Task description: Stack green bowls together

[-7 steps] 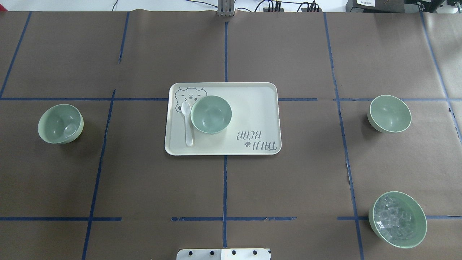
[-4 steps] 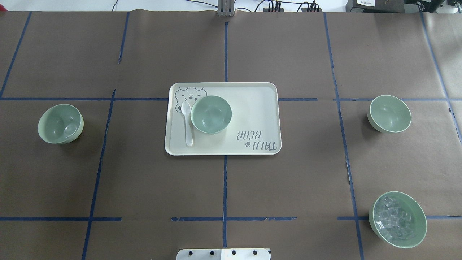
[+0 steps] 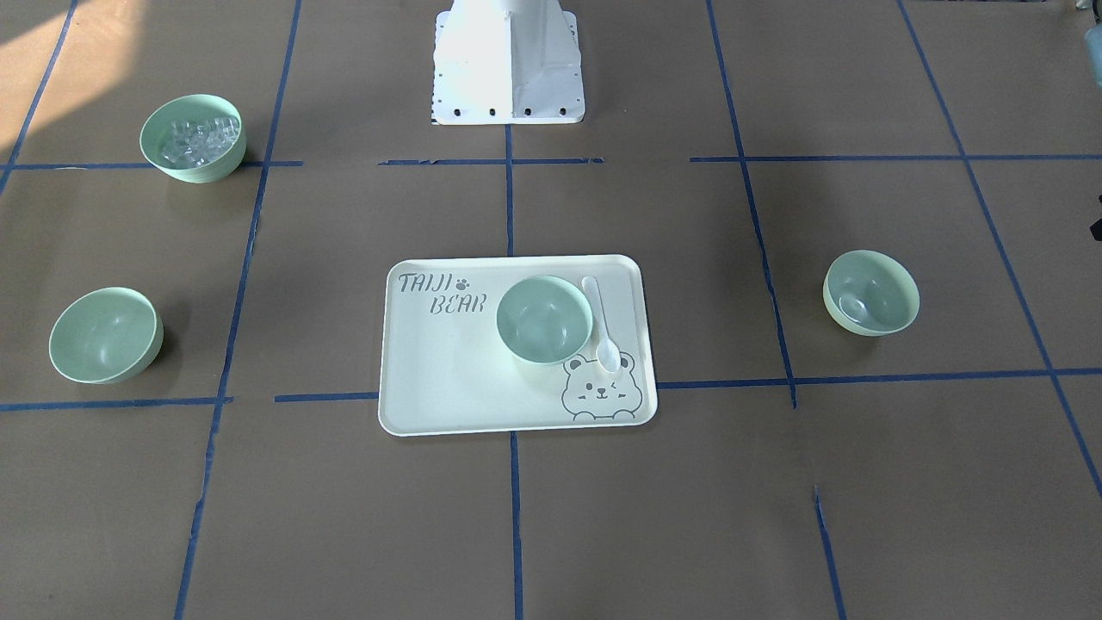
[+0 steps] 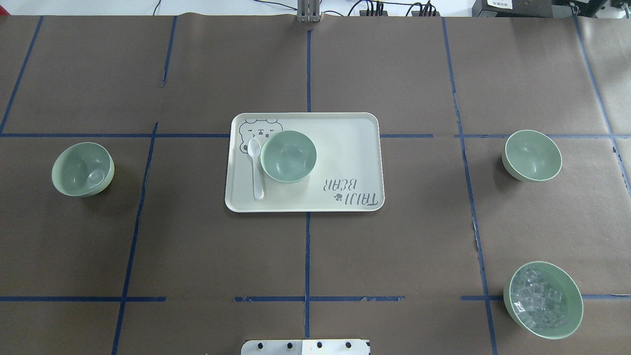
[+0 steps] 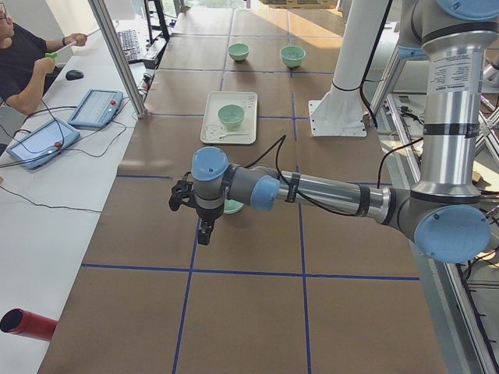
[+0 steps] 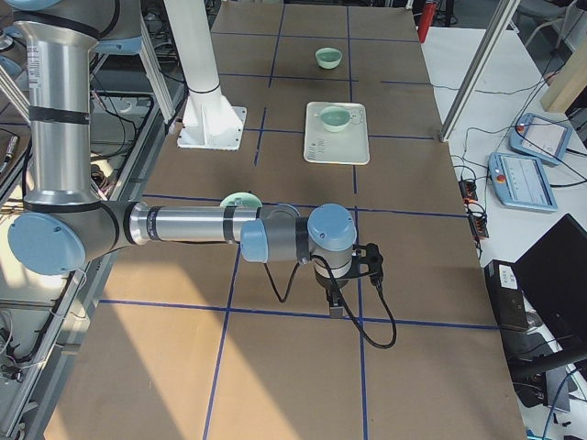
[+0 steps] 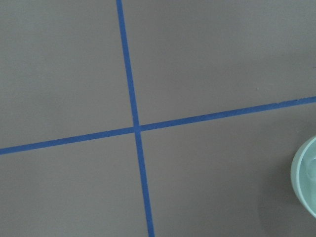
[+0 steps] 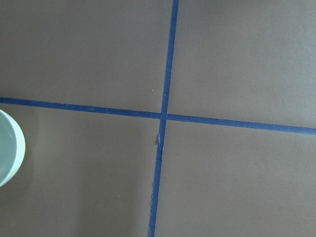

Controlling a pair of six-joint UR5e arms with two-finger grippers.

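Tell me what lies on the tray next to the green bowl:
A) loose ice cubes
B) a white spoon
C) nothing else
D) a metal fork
B: in the overhead view a white spoon lies on the tray beside the green bowl, with its scoop end toward the bear print.

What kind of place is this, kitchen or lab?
Most likely a robot test lab, not a kitchen. The table is covered in brown paper gridded with blue tape, the left arm reaches over it, and an operator sits at a side bench with teach pendants.
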